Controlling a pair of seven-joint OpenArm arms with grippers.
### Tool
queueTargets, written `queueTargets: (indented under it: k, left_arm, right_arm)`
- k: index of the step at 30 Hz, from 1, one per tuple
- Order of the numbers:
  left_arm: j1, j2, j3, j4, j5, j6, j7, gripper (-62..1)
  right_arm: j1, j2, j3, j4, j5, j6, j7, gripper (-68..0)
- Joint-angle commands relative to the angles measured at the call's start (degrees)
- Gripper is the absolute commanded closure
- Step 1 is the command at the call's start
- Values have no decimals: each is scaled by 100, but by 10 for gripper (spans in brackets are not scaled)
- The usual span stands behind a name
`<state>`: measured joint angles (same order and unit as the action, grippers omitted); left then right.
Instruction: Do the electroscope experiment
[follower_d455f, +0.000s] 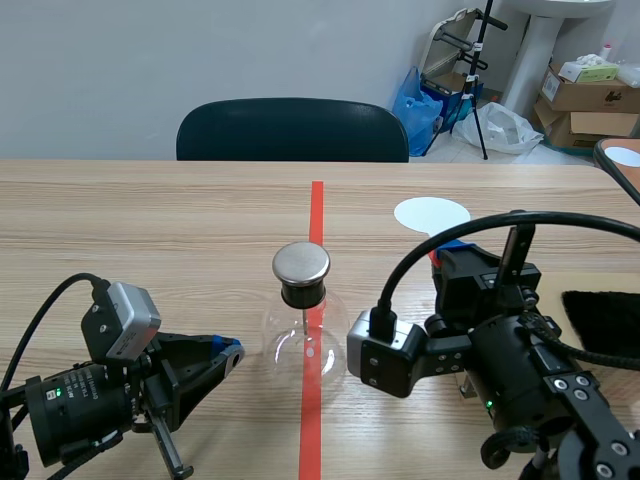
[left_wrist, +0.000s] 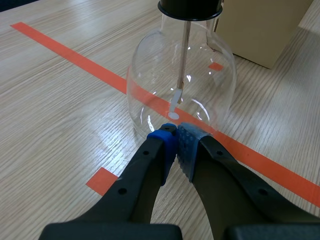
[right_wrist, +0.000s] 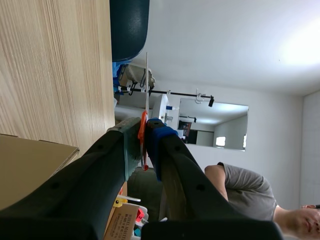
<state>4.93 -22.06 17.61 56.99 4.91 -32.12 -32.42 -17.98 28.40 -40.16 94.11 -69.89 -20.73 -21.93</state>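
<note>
The electroscope, a clear round glass flask (follower_d455f: 300, 345) with a black stopper and a flat metal cap (follower_d455f: 301, 263), stands on the red tape line mid-table. In the left wrist view the flask (left_wrist: 150, 85) shows a thin rod hanging inside. My left gripper (follower_d455f: 232, 350) lies low on the table just left of it, shut on nothing, and its tips (left_wrist: 176, 132) almost touch the glass. My right gripper (follower_d455f: 447, 250) is to the flask's right, turned on its side. It (right_wrist: 143, 125) is shut on the orange-red stem (right_wrist: 142, 131) of a thin white disc (follower_d455f: 432, 214), held level over the table.
A black cloth (follower_d455f: 603, 318) lies at the right on a beige cardboard box (follower_d455f: 580, 285). A dark chair back (follower_d455f: 292, 130) stands behind the far table edge. Boxes and bags sit on the floor at the back right. A person (right_wrist: 245, 190) shows in the right wrist view.
</note>
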Motion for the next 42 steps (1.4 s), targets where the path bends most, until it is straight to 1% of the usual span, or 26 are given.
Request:
queueTargets:
  k: [1,36,38,41,42]
  left_arm:
    - [-17,28,-13,103,-76,-15,-74,-36]
    - [-20,28,-13,103,-76,-15,-76,-36]
    - [-20,28,-13,103,-76,-15,-76,-36]
    - [-20,28,-13,103,-76,-15,-76,-36]
    - [-20,28,-13,103,-76,-15,-76,-36]
  right_arm:
    - [68,48,35,22,-42,-87,-22,-13]
    - [68,48,35,22,-42,-90,-24,-13]
    - [66,48,35,22,-42,-177,-24,-13]
    - [61,48,33,22,-42,-492,-39,-13]
    - [61,48,33,22,-42,-546,-66,-13]
